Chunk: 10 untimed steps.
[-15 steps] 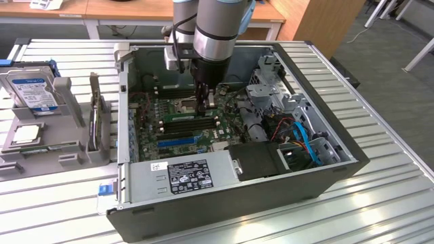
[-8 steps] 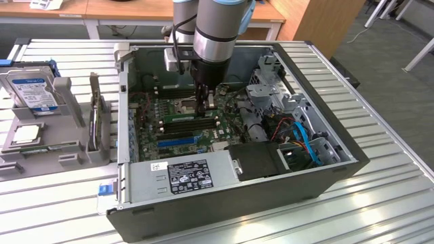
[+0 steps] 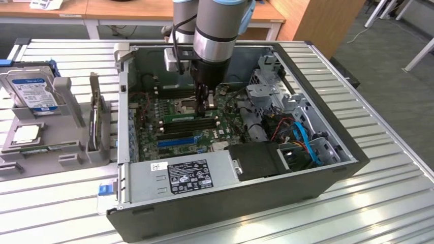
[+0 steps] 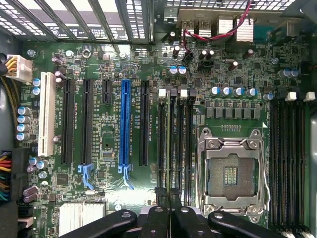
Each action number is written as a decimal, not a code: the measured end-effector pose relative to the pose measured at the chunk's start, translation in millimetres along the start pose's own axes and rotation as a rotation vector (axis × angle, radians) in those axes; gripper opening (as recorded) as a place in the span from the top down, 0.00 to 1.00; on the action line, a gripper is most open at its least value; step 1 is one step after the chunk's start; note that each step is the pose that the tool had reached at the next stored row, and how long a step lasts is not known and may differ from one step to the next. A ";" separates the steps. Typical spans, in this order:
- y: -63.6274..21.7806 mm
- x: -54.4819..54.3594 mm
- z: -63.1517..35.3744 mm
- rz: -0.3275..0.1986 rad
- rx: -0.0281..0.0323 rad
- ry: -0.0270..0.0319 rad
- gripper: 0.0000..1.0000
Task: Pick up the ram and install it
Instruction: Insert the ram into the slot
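I see the gripper [image 3: 205,104] down inside the computer case [image 3: 352,157], just beside the processor socket [image 4: 230,173]. Its fingers [image 4: 157,218] are pressed almost together and pinch the ram [image 4: 171,196], which my wrist view shows edge-on, as a thin pale-green strip. The ram stands in line with the memory slots [image 4: 162,144] next to the socket. I cannot tell if it is seated.

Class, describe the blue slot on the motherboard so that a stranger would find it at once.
Start at the open computer case on the slatted table, then its green motherboard. Among the long parallel expansion slots there, the blue slot lies between black ones. It is the only blue one; apart from one white slot, the rest are black.
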<state>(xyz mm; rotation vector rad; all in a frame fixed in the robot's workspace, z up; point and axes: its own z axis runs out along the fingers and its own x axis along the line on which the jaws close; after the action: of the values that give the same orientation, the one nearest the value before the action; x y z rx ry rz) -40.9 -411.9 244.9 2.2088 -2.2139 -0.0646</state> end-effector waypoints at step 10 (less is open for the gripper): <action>0.0 1.2 0.0 0.001 0.0003 -0.0009 0.88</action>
<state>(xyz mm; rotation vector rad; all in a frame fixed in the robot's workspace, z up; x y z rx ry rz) -41.0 -413.1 244.9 2.2081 -2.2158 -0.0653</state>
